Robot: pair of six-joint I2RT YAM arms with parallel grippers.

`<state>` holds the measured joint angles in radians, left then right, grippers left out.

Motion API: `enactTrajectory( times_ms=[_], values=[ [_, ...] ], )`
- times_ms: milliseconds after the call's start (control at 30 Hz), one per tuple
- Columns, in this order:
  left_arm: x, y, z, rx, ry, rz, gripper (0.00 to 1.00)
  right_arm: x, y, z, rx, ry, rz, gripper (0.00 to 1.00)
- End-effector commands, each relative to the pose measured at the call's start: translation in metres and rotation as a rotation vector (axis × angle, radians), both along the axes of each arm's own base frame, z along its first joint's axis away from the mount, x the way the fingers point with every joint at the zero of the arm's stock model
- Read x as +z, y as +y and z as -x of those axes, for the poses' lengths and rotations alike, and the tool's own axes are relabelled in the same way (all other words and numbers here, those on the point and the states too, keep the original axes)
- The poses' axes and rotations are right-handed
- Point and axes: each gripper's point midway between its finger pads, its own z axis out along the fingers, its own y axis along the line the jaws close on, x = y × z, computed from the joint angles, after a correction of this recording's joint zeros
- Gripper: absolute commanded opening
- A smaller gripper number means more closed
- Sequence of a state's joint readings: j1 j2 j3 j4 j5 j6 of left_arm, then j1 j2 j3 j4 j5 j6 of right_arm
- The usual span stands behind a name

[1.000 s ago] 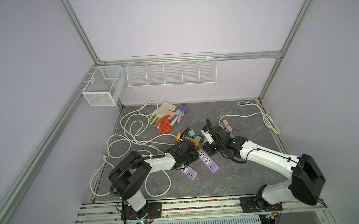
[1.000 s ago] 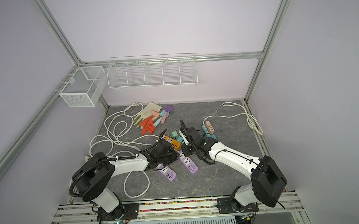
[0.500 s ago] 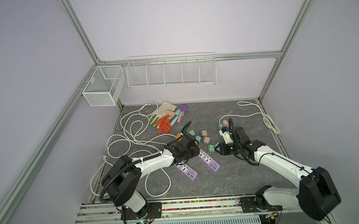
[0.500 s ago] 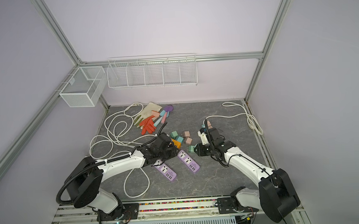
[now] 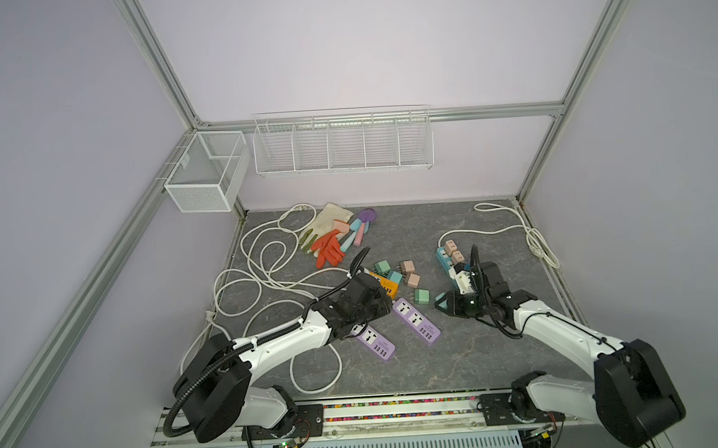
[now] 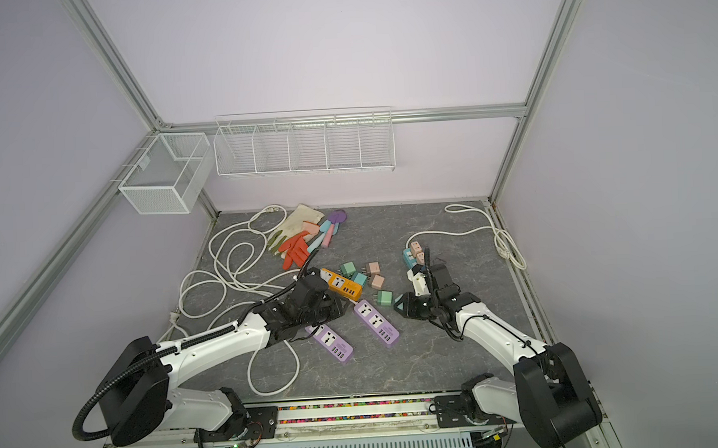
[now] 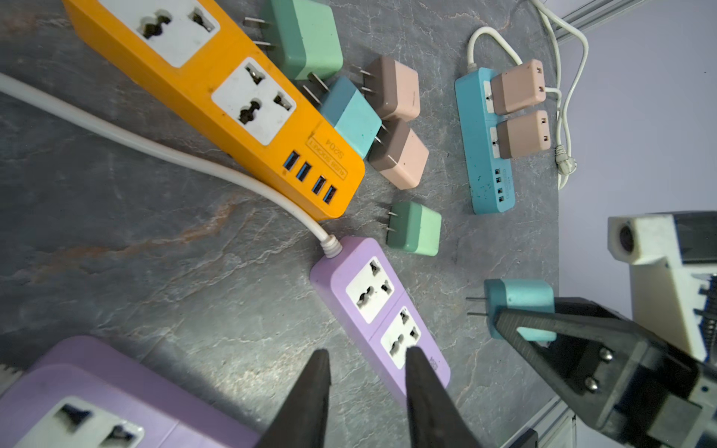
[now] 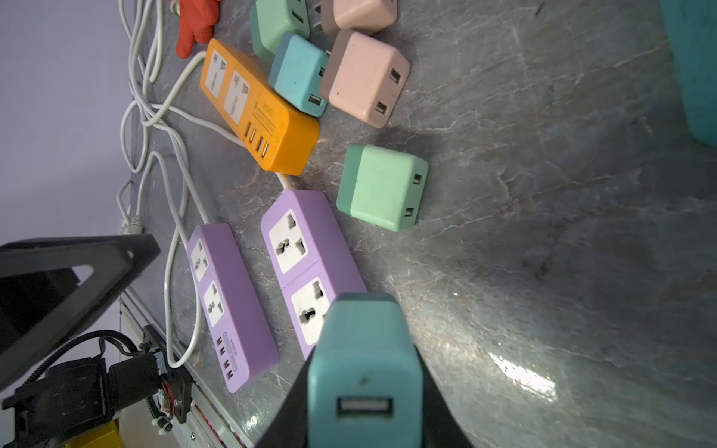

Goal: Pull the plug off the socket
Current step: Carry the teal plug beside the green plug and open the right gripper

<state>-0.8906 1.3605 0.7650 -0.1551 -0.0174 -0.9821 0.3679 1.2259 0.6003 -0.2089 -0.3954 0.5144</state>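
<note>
My right gripper (image 5: 443, 303) (image 8: 364, 391) is shut on a teal plug (image 5: 439, 299) (image 6: 398, 303) (image 8: 364, 341). The plug is clear of the purple socket strip (image 5: 415, 322) (image 6: 376, 324) (image 7: 372, 294) (image 8: 302, 248). In the left wrist view the plug (image 7: 518, 296) hangs to the strip's side with both prongs bare. Both outlets of this strip show nothing in them. My left gripper (image 5: 384, 306) (image 6: 339, 308) (image 7: 368, 351) hovers over the strip's end, open, with nothing between its fingers.
A second purple strip (image 5: 375, 344) (image 8: 225, 298) lies beside the first. An orange strip (image 5: 387, 286) (image 7: 217, 97) and several loose plugs (image 5: 409, 279) lie behind. A blue strip (image 5: 450, 258) (image 7: 485, 155) carries two pink plugs. White cables (image 5: 259, 262) and gloves (image 5: 329, 247) lie back left.
My right gripper has drawn away to the right from the purple strip with the teal plug in it. The left gripper's jaws have parted slightly.
</note>
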Motion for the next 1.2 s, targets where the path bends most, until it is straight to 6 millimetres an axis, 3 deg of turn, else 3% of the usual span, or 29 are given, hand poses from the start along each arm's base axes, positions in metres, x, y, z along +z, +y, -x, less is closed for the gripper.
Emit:
enactTrajectory(
  times_ms=[0,233,500,967,1167],
  values=[
    [0.001,0.005,0.003,0.010,-0.024,0.003,0.36,0.002,0.006,-0.003,-0.014,-0.004,-0.061,0.22],
    [0.011,-0.001,0.010,0.000,-0.035,0.087,0.40,-0.014,0.012,-0.006,-0.014,0.047,-0.083,0.21],
    [0.009,0.006,0.012,0.011,-0.037,0.070,0.42,-0.037,0.016,0.000,-0.021,0.097,-0.079,0.21],
    [0.006,0.007,0.013,0.018,-0.036,0.079,0.44,-0.046,0.047,0.009,0.029,0.113,-0.093,0.23],
    [0.003,0.006,0.014,0.013,-0.028,0.078,0.45,-0.057,0.052,0.011,0.027,0.143,-0.087,0.30]
  ],
)
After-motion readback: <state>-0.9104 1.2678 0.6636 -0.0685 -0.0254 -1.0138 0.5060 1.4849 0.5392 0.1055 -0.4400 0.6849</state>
